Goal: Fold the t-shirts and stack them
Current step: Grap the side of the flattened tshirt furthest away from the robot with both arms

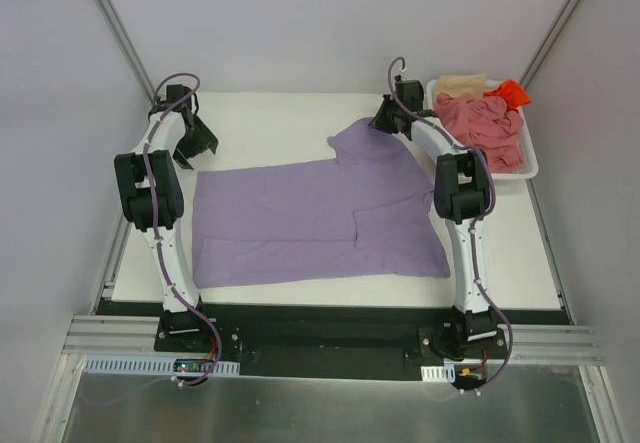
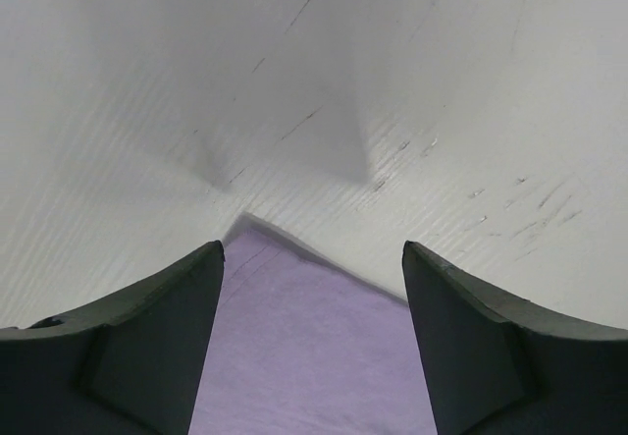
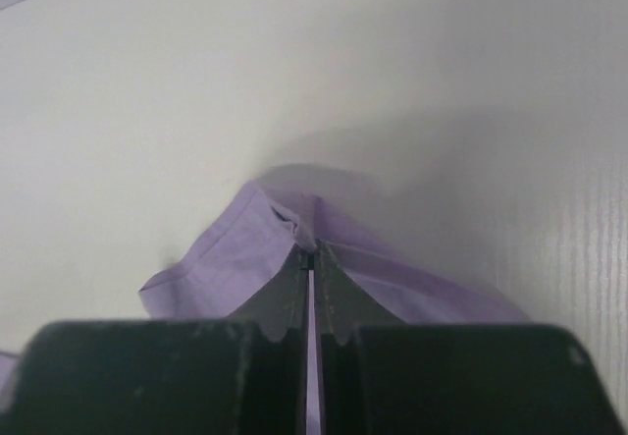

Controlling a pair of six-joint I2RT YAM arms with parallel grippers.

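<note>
Bordering lavender t-shirt [image 1: 300, 223], basket [image 1: 531, 155] heaped with t-shirts [image 1: 485, 123]

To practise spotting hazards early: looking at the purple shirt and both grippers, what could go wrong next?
1. The right gripper pinches only a small bunch of the purple shirt; it may slip free when lifted.
2. The left gripper is open over the far left corner, gripping nothing; if only one side lifts, the shirt could drag askew.

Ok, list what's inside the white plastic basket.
The white plastic basket holds a crumpled salmon-pink cloth shirt, with beige cloth and orange-red cloth at the far edge. Anything beneath is covered.
</note>
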